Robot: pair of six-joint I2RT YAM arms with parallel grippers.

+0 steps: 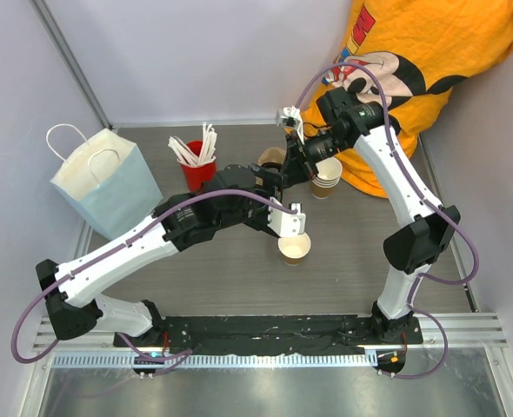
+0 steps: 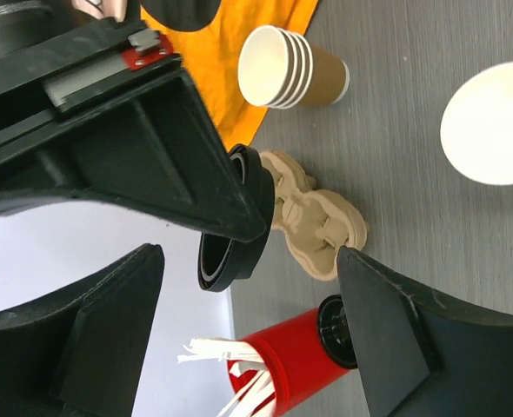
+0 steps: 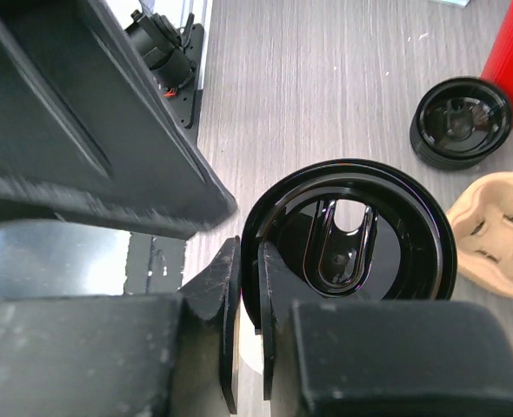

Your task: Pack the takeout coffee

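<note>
The kraft paper cup (image 1: 295, 248) stands open on the table, white inside and with no lid; it also shows in the left wrist view (image 2: 491, 122). My right gripper (image 3: 249, 252) is shut on the rim of a round black lid (image 3: 352, 234) and holds it in the air behind the cup, at about (image 1: 296, 163) in the top view. The held lid shows edge-on in the left wrist view (image 2: 226, 256). My left gripper (image 2: 248, 347) is open wide and empty, just behind the cup (image 1: 276, 195).
A stack of kraft cups (image 1: 326, 174) (image 2: 287, 65) stands at the back right. The pulp carrier tray (image 2: 317, 226) (image 3: 500, 234), a stack of spare black lids (image 3: 461, 122) and the red cup of white sticks (image 1: 197, 165) sit behind. A pale blue paper bag (image 1: 104, 178) stands left. An orange (image 1: 430, 52) cloth is at the back.
</note>
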